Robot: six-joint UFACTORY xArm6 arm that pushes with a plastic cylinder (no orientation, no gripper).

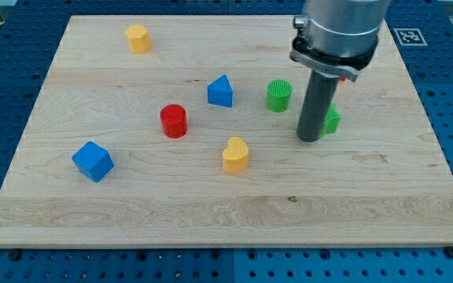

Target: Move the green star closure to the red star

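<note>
My tip (311, 139) rests on the wooden board (211, 212) right of centre. A green block (333, 119), likely the green star, sits just right of the rod, touching or nearly touching it and mostly hidden by it. A small sliver of red (343, 79) shows just above it beside the arm's body; this may be the red star, with the rest hidden behind the arm.
A green cylinder (278, 95) stands left of the rod. A blue triangle (221, 91), a red cylinder (174, 120) and a yellow heart (235, 155) lie mid-board. A blue cube (93, 160) is at the left and a yellow block (138, 38) at the top left.
</note>
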